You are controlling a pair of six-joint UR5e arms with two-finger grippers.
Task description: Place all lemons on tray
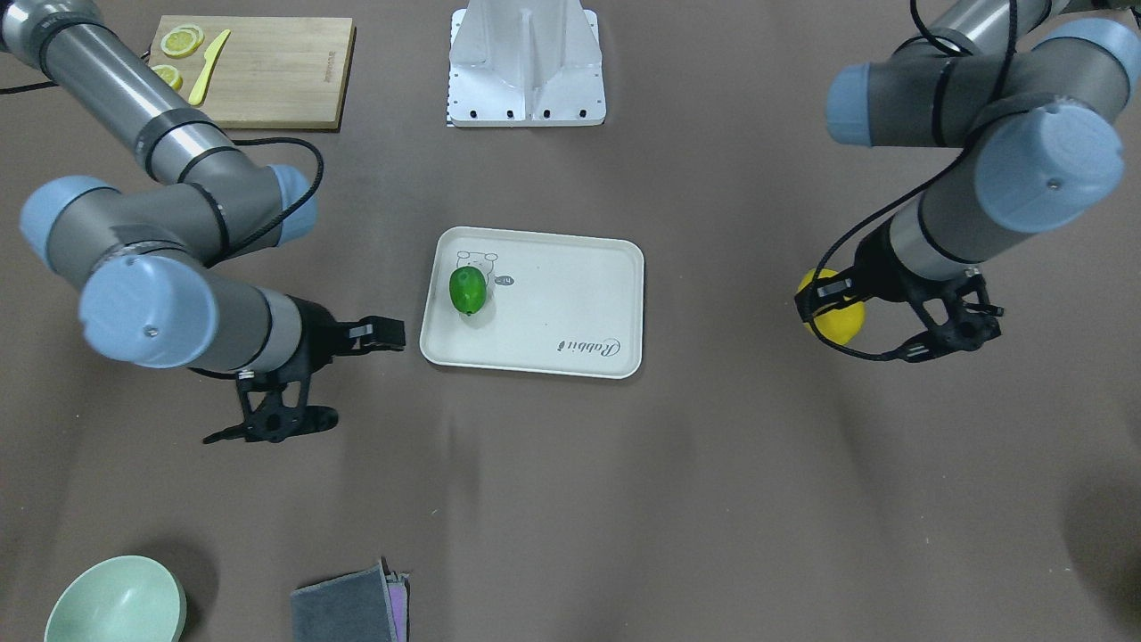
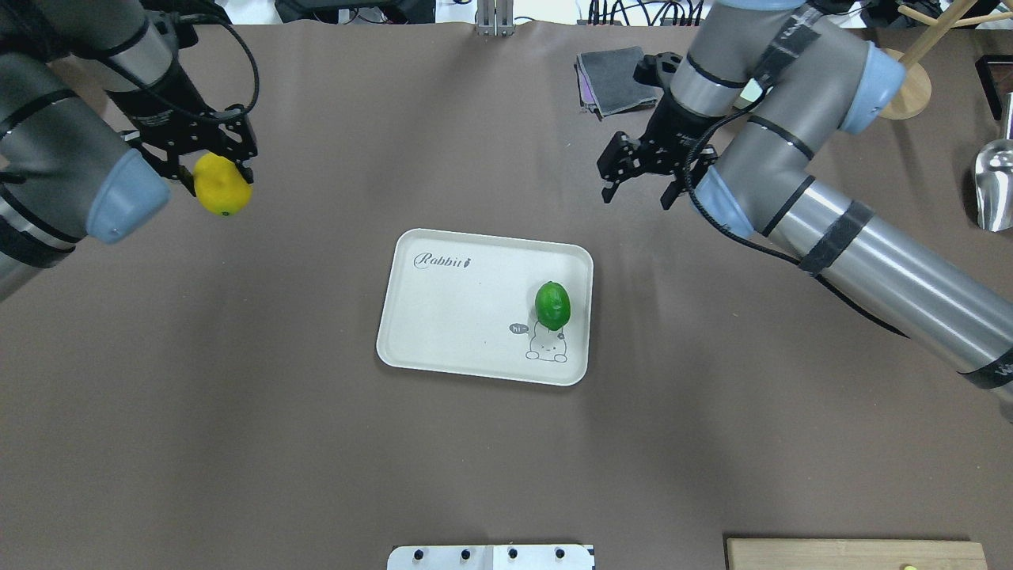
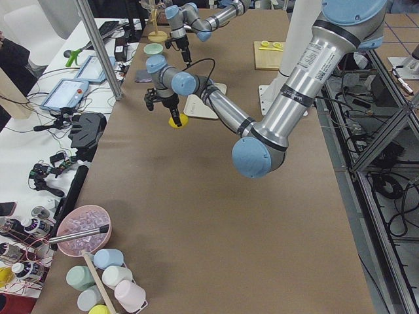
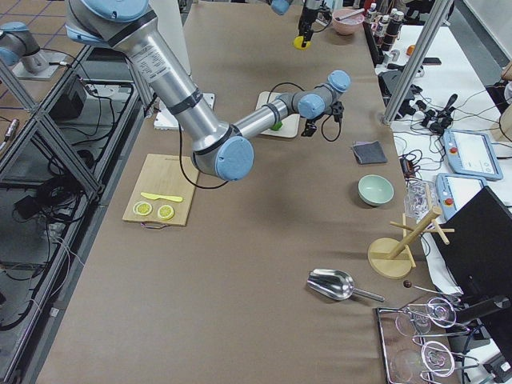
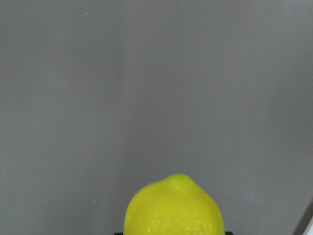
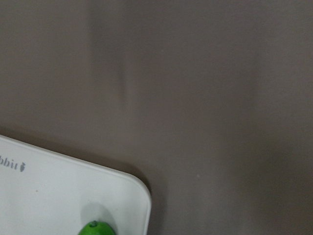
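The cream tray (image 2: 467, 317) lies flat in the middle of the brown surface (image 2: 237, 443). The green lemon (image 2: 552, 305) sits inside it at the right end, close to the rim, and overlaps the head of the small cartoon drawing. The "Rabbit" script is at the tray's far left corner.

The yellow lemon (image 2: 222, 187) is well to the left of the tray and a little farther out. The left pincer (image 2: 212, 168) has it clamped between its black fingers, and the fruit's nub sticks out below them. The left wrist view shows the lemon's tip against bare surface. The fruit hangs well above the surface.

The right pincer (image 2: 637, 196) hangs above the surface to the far right of the tray. Its jaws are spread wide and nothing is between them. The right wrist view looks down on the tray's corner and the tip of the green lemon.

On the near right a wooden cutting board (image 1: 267, 71) carries lemon slices (image 1: 181, 41) and a yellow knife (image 1: 209, 67). On the far right are a folded grey cloth (image 1: 348, 611) and a pale green bowl (image 1: 116, 602).
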